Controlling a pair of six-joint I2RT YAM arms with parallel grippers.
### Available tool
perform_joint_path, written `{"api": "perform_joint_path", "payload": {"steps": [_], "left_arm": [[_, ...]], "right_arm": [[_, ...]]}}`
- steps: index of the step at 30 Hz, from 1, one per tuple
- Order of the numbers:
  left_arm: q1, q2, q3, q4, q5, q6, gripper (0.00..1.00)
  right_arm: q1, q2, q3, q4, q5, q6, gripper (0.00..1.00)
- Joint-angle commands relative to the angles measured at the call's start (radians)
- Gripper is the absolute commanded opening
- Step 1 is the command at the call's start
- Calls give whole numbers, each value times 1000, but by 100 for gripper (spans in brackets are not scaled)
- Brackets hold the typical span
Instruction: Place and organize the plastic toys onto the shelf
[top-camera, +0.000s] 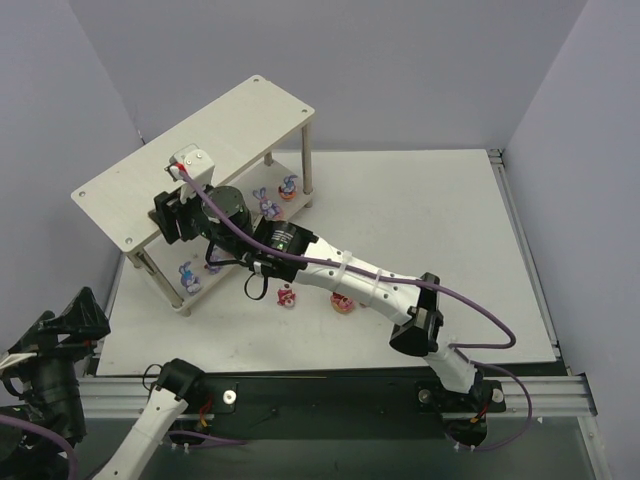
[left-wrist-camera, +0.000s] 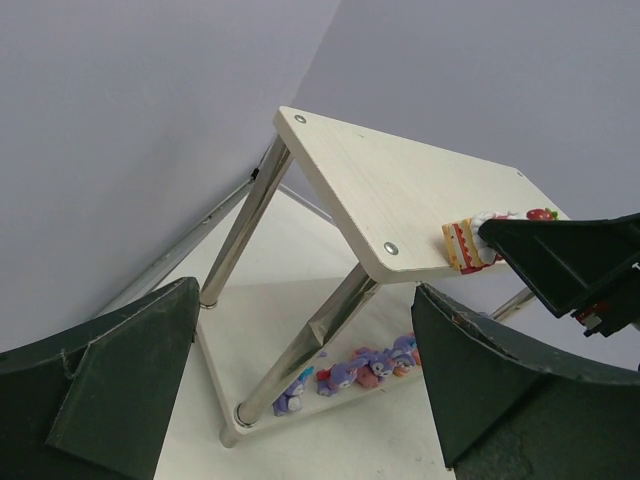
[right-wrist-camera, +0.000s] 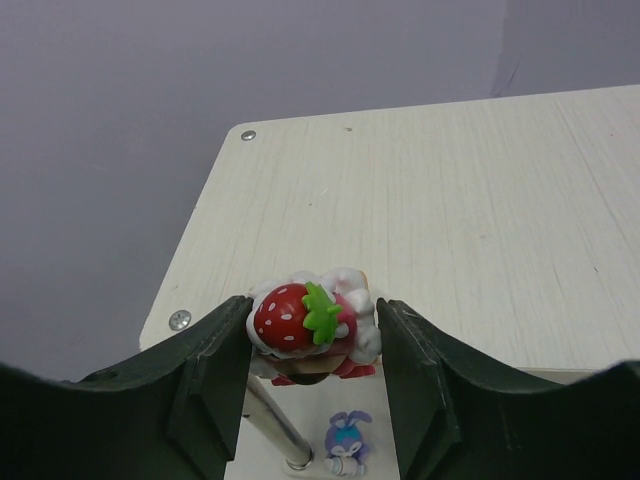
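Observation:
My right gripper (right-wrist-camera: 313, 345) is shut on a strawberry-topped toy (right-wrist-camera: 300, 320), red berry up, with white cream around it. It is at the near edge of the shelf's top board (right-wrist-camera: 450, 200), close to a corner screw; I cannot tell whether it rests on the wood. The left wrist view shows the same toy (left-wrist-camera: 465, 243) at that edge. Several purple bunnies (left-wrist-camera: 380, 365) lie on the lower board. Two red-pink toys (top-camera: 287, 297) (top-camera: 342, 303) sit on the table in front of the shelf (top-camera: 230, 130). My left gripper (left-wrist-camera: 305, 340) is open and holds nothing, at the near left (top-camera: 62, 322).
The shelf stands at an angle at the back left of the white table mat (top-camera: 450, 230). Its metal legs (left-wrist-camera: 320, 335) rise between the boards. Grey walls close in on the left and the back. My right arm (top-camera: 340, 272) stretches across the mat to the shelf.

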Motion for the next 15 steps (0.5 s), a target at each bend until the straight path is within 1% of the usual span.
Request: {"api": "perform_joint_path", "payload": {"steps": [1, 4, 8, 15], "left_arm": [[-10, -9, 18, -24, -24, 24, 97], [-15, -15, 12, -22, -29, 22, 97], [-22, -15, 4, -24, -29, 16, 97], [-29, -24, -11, -24, -32, 10, 97]], "right_arm": [[-4, 29, 60, 115, 44, -22, 0], [-5, 50, 55, 142, 60, -41, 2], [-13, 73, 61, 173, 76, -51, 9], [-31, 84, 60, 158, 61, -12, 17]]}}
